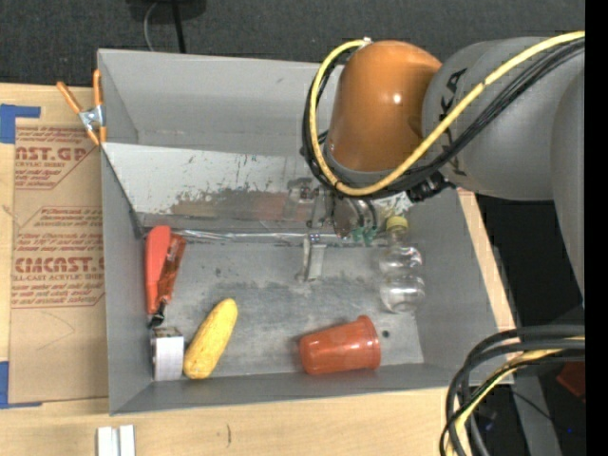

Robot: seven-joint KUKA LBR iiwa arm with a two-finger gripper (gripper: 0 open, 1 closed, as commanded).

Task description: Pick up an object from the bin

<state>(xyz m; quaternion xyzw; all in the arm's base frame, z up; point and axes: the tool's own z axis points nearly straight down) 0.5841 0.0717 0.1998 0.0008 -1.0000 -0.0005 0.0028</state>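
The gripper [311,272] hangs over bare floor in the middle of the bin [190,93], a little toward the back wall. Its fingers look drawn together, with nothing between them.

No thing is singled out yet. Nearest are a clear piece [399,278] just to the right of the gripper and a red cup [340,346] lying on its side by the front edge. The other things are well apart from the gripper:

- An orange tool [160,269] lies along the left wall.
- A yellow lump [211,337] and a white block [168,356] sit in the front-left corner, touching or nearly so.

The cup seems the easiest take. It is probably light and thin-walled, so it will give under a hard squeeze, and being round it may roll away from a push. A grip across its body, or over one wall at the mouth, should hold. Whether anything is inside it I cannot tell.

The clear piece looks like smooth, hard plastic, so it is likely slippery, and its outline is hard to read. The tool is slim and lies close to the wall, which leaves little room on that side.
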